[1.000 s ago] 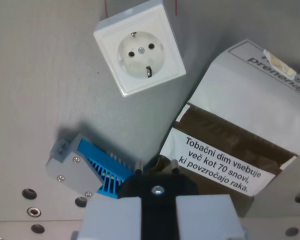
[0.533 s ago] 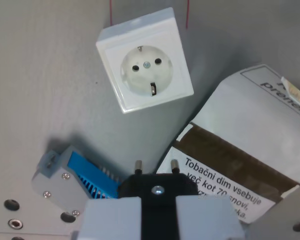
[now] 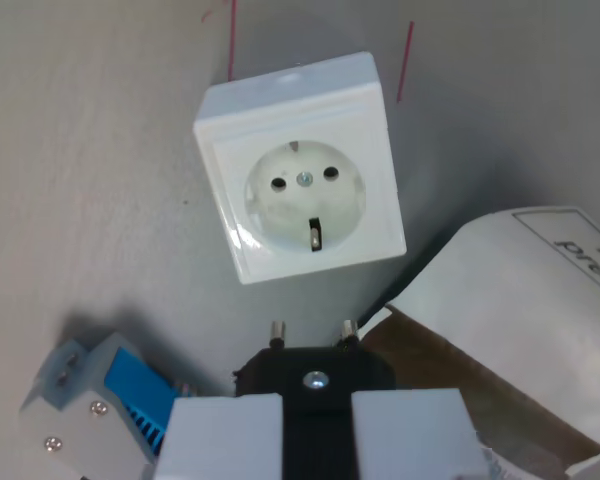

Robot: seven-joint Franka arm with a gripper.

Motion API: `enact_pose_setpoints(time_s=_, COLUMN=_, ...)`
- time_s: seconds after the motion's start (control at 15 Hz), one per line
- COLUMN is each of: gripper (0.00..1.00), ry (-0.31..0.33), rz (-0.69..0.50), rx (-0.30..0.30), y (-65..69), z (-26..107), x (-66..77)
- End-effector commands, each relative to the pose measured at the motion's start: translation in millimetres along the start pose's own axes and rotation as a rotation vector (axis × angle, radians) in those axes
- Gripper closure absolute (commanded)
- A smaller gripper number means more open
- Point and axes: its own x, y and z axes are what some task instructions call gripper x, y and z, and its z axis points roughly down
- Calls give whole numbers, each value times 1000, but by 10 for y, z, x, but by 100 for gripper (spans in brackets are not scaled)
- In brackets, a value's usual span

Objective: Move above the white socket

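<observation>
Nearby, a grey-and-blue connector (image 3: 95,395) lies at lower left and a cigarette pack (image 3: 520,330) at right. The gripper (image 3: 317,420) clamps a black plug (image 3: 315,370), pins toward the white socket (image 3: 300,195) just above.

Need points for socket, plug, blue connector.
socket (image 3: 304,192), wrist view, round recess at its face centre
plug (image 3: 315,372), wrist view, black body by the screw
blue connector (image 3: 130,385), wrist view, blue face
</observation>
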Motion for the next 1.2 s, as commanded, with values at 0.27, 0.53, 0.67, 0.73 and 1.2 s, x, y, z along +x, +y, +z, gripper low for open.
enact_pose_setpoints(time_s=0.27, gripper=100, ry=55, rz=-145, rx=21, y=-12, z=206, x=63)
enact_pose_setpoints(time_s=0.53, gripper=100, ry=43, rz=-156, rx=24, y=-14, z=317, x=104)
enact_pose_setpoints(time_s=0.67, gripper=100, ry=37, rz=-162, rx=25, y=-14, z=366, x=124)
enact_pose_setpoints(time_s=0.73, gripper=100, ry=35, rz=-160, rx=26, y=-14, z=389, x=133)
enact_pose_setpoints(time_s=1.2, gripper=100, ry=20, rz=-150, rx=28, y=-11, z=486, x=177)
